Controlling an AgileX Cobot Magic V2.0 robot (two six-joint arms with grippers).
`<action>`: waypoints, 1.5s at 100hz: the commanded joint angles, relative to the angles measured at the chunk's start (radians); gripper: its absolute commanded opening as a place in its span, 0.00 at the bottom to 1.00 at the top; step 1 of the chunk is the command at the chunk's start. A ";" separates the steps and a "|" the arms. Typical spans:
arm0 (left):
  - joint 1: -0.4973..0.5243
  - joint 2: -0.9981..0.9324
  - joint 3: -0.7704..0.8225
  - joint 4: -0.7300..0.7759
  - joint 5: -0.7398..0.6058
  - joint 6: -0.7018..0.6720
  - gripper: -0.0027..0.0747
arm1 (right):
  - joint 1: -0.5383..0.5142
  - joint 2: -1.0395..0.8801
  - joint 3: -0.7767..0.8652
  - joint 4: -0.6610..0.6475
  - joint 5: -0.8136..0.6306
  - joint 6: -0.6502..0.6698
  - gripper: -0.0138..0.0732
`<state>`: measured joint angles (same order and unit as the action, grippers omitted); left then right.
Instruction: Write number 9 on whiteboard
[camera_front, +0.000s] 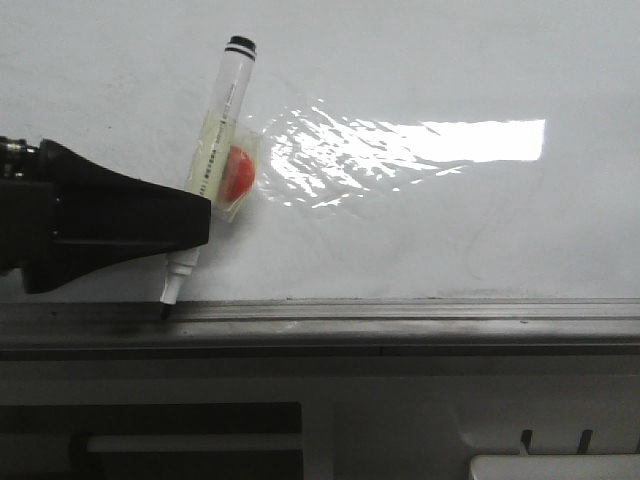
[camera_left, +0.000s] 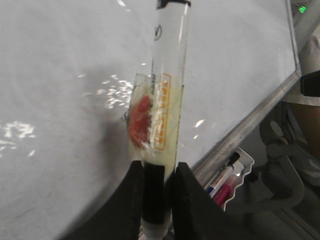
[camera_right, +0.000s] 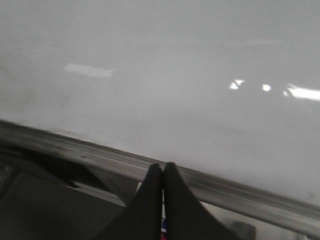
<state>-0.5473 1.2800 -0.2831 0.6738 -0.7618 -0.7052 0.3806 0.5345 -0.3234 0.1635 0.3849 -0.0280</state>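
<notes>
Plainly, the left claw (camera_front: 195, 225) is clamped on a marker pen (camera_front: 213, 160), its two dark fingers (camera_left: 134, 200) pressing the lower barrel from either side; the pen has a clear body with a red-and-yellow sticker, a black cap end at the top and its nib at the bottom. Its long axis runs steeply up and down, leaning a little to the right at the top; the nib points down and seems to touch the grey rail (camera_front: 400, 312) at the board's lower edge, though the front view is too coarse to be sure.

Beyond it, the whiteboard (camera_front: 450, 230) rises behind the pen, glossy and bare, with a bright glare patch to the right; no stroke of the number 9 shows on it anywhere. The right claw (camera_right: 162, 172) is pressed closed on nothing, hanging near the rail. A small tray with spare markers (camera_left: 224, 180) sits below the rail.

By my judgement the writing has not begun; the pen is gripped but parked low. The next move calls for lifting the nib onto open board, high enough to leave room for a loop and a long tail beneath.
</notes>
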 joint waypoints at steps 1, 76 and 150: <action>-0.001 -0.065 -0.026 0.039 -0.031 -0.022 0.01 | 0.081 0.011 -0.100 -0.003 -0.043 -0.043 0.08; -0.001 -0.229 -0.100 0.509 0.093 -0.026 0.01 | 0.499 0.528 -0.618 0.030 0.108 -0.043 0.51; -0.001 -0.229 -0.100 0.507 0.090 -0.057 0.18 | 0.499 0.665 -0.671 0.136 0.063 -0.043 0.07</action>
<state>-0.5473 1.0686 -0.3516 1.2291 -0.6217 -0.7242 0.8800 1.2193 -0.9588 0.2978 0.5145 -0.0614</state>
